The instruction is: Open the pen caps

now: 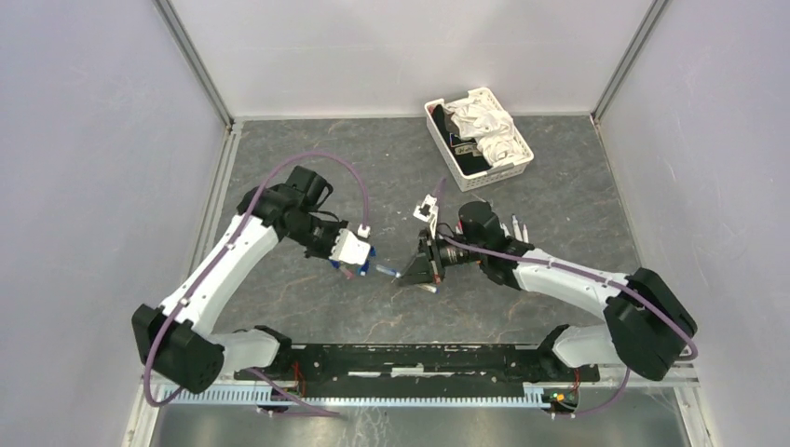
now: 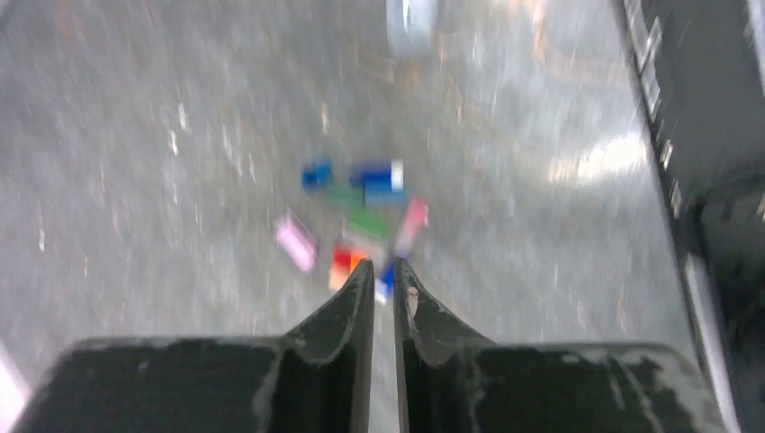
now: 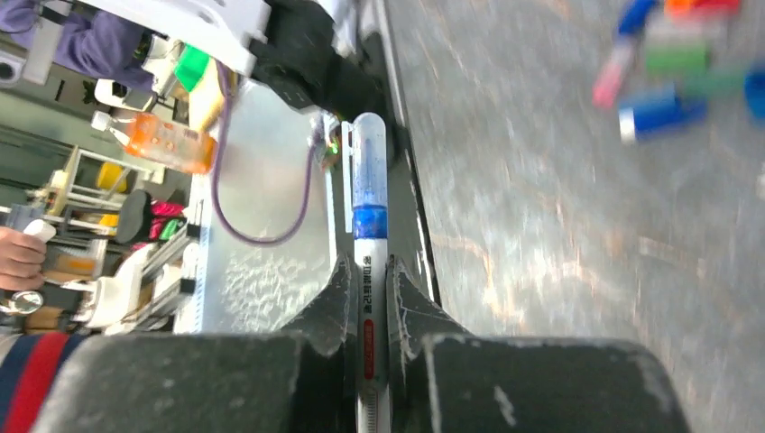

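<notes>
Right claw first: clamped tight on a pen with a blue band, its end pointing to 12 o'clock; I can't tell if its cap is off. My left claw shows only a slit, blue at its tips, grip unclear. Beyond, at 12 o'clock, loose pen caps litter the table, so I judge several pens done, this one underway.

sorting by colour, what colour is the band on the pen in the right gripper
Blue band on the pen; right wrist view.
</notes>
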